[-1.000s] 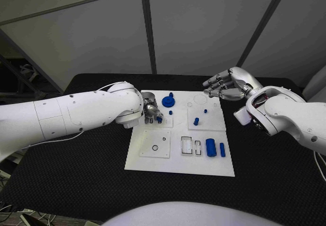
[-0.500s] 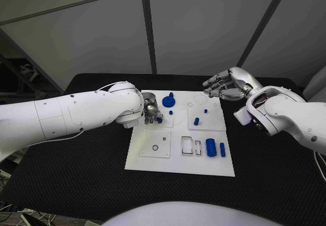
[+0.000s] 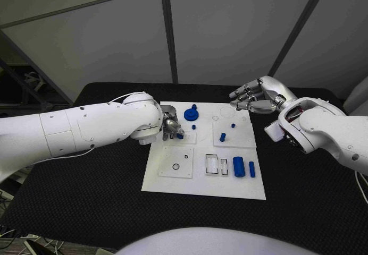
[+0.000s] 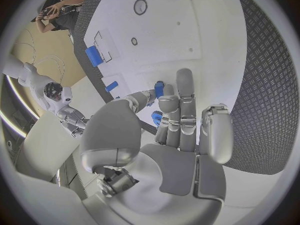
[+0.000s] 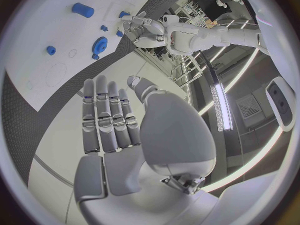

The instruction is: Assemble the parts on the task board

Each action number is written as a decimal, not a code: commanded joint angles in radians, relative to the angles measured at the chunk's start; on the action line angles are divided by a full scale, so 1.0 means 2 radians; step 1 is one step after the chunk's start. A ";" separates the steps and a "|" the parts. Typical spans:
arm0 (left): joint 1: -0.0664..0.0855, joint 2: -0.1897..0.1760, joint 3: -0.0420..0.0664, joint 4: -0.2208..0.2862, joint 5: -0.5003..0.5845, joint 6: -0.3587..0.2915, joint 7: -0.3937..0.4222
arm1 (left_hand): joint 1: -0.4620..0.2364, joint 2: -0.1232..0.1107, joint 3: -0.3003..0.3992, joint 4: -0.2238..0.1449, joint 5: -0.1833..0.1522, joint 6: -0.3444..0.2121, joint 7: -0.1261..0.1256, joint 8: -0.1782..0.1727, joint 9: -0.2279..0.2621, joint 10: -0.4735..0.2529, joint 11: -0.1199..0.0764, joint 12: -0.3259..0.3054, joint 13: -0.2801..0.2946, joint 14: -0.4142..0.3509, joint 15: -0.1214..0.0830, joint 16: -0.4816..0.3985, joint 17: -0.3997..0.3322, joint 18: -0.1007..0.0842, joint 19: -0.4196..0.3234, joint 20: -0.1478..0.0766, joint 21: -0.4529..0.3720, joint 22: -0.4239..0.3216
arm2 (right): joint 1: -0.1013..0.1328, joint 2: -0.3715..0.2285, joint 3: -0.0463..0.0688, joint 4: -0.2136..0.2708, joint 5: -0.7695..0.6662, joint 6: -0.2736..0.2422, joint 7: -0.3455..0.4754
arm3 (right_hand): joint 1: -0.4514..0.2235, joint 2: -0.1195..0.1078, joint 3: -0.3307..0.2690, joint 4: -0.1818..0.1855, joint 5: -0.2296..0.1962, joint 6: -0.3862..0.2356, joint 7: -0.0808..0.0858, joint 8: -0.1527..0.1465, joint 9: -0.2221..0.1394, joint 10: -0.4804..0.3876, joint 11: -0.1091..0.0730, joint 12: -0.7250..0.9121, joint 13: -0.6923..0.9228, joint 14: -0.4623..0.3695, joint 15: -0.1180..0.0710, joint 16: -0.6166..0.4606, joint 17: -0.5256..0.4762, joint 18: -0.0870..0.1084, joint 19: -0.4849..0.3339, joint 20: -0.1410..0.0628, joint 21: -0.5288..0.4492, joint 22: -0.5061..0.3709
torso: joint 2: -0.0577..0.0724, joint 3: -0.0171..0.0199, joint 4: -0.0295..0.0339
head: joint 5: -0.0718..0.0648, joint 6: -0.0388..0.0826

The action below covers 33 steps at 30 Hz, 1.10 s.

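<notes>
The white task board (image 3: 201, 180) lies in the middle of the black table. My left hand (image 3: 170, 127) is low over the board's far left plate and pinches a small blue part (image 3: 180, 136) between thumb and finger; the left wrist view shows that part (image 4: 159, 89) at the fingertips of the left hand (image 4: 178, 130). My right hand (image 3: 257, 95) hangs above the board's far right corner with nothing in it, and in the right wrist view the right hand (image 5: 112, 130) has its fingers stretched out. A blue gear (image 3: 190, 113) sits on the far part of the board.
A blue peg (image 3: 222, 137) stands on the right plate, with a smaller one (image 3: 232, 126) beyond it. A blue cylinder (image 3: 239, 167) and a thin blue bar (image 3: 251, 169) lie at the near right, beside two rectangular slots (image 3: 211, 163). Black table (image 3: 92, 196) surrounds the board.
</notes>
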 commanded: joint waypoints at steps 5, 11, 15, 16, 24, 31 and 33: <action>-0.001 -0.002 -0.001 0.001 -0.005 0.015 -0.010 | 0.000 0.003 0.084 -0.082 0.005 0.000 -0.003 0.003 -0.001 0.005 -0.001 -0.001 0.000 0.000 -0.002 -0.002 0.001 -0.013 0.018 -0.002 0.003 0.035 | 0.001 0.001 0.000 0.000 -0.001 0.004 0.003 | -0.005 0.000 -0.002 0.001 0.002 0.000 0.002 -0.002 0.000 -0.001 0.004 -0.002 -0.001 -0.001 0.004 -0.002 -0.001 0.000 0.000 0.002 -0.003 -0.001 | 0.000 0.0000 -0.0003 | 0.001 0.000; -0.001 0.001 -0.001 0.001 -0.005 0.017 -0.009 | -0.004 0.003 0.083 -0.080 0.007 0.002 -0.004 0.006 -0.002 0.009 -0.002 0.003 0.003 0.001 -0.002 -0.002 0.001 -0.014 0.019 -0.002 0.006 0.040 | 0.001 0.001 0.000 0.000 -0.001 0.004 0.003 | -0.005 0.000 -0.003 0.001 0.003 0.000 0.002 -0.002 0.000 -0.001 0.004 -0.002 -0.001 -0.001 0.004 -0.002 -0.001 0.000 0.000 0.002 -0.003 -0.001 | 0.000 0.0002 -0.0009 | 0.000 0.000; -0.001 0.003 -0.001 -0.001 -0.005 0.018 -0.008 | -0.016 0.003 0.069 -0.072 0.006 0.009 -0.009 0.013 -0.005 0.020 -0.005 0.016 0.013 0.002 -0.003 -0.002 0.002 -0.015 0.022 -0.002 0.010 0.047 | 0.001 0.001 0.000 -0.001 -0.001 0.004 0.003 | -0.005 0.000 -0.003 0.001 0.003 0.000 0.002 -0.002 0.000 -0.001 0.004 -0.002 -0.001 -0.001 0.004 -0.002 -0.001 0.000 0.000 0.002 -0.003 -0.001 | 0.000 0.0004 -0.0010 | 0.000 -0.001; -0.001 0.003 -0.001 -0.002 -0.005 0.019 -0.008 | -0.018 0.004 0.065 -0.070 0.005 0.010 -0.011 0.014 -0.007 0.022 -0.006 0.018 0.014 0.002 -0.003 -0.002 0.002 -0.016 0.023 -0.002 0.011 0.049 | 0.001 0.001 0.000 -0.001 -0.001 0.004 0.003 | -0.005 0.000 -0.003 0.001 0.003 0.000 0.002 -0.002 0.000 -0.001 0.004 -0.002 -0.001 -0.001 0.004 -0.002 -0.001 0.000 0.000 0.002 -0.003 -0.001 | 0.000 0.0004 -0.0008 | 0.000 -0.001; -0.001 0.007 -0.001 -0.007 -0.005 0.020 -0.008 | -0.037 0.008 0.019 -0.050 0.005 0.022 -0.017 0.016 -0.024 0.029 -0.010 0.027 0.021 0.003 -0.006 -0.003 0.004 -0.017 0.026 -0.004 0.016 0.057 | 0.001 0.001 0.000 -0.001 -0.001 0.004 0.003 | -0.006 0.000 -0.003 0.001 0.004 0.000 0.002 -0.002 0.000 -0.001 0.004 -0.002 -0.001 -0.001 0.004 -0.003 -0.001 0.000 0.000 0.002 -0.004 -0.001 | 0.000 0.0004 -0.0008 | -0.002 -0.002; -0.001 0.011 -0.001 -0.011 -0.001 0.022 -0.008 | -0.053 0.016 -0.013 -0.031 0.004 0.030 -0.018 0.016 -0.035 0.033 -0.010 0.034 0.026 0.003 -0.006 -0.003 0.005 -0.019 0.028 -0.004 0.021 0.065 | 0.001 0.002 0.000 -0.001 -0.001 0.005 0.003 | -0.006 0.000 -0.003 0.001 0.004 0.000 0.002 -0.002 0.000 -0.001 0.004 -0.002 -0.001 -0.001 0.004 -0.003 -0.001 0.000 0.000 0.002 -0.004 -0.001 | 0.000 0.0004 -0.0008 | -0.003 -0.003; -0.001 0.011 -0.001 -0.012 0.000 0.023 -0.009 | -0.053 0.016 -0.015 -0.031 0.004 0.030 -0.018 0.016 -0.036 0.033 -0.010 0.034 0.026 0.003 -0.006 -0.003 0.005 -0.019 0.028 -0.004 0.021 0.065 | 0.001 0.001 0.000 -0.001 -0.001 0.005 0.002 | -0.006 0.000 -0.003 0.001 0.004 0.000 0.002 -0.002 0.000 -0.001 0.004 -0.002 -0.001 -0.001 0.004 -0.003 -0.001 0.000 0.000 0.002 -0.004 -0.001 | 0.000 0.0004 -0.0008 | -0.004 -0.002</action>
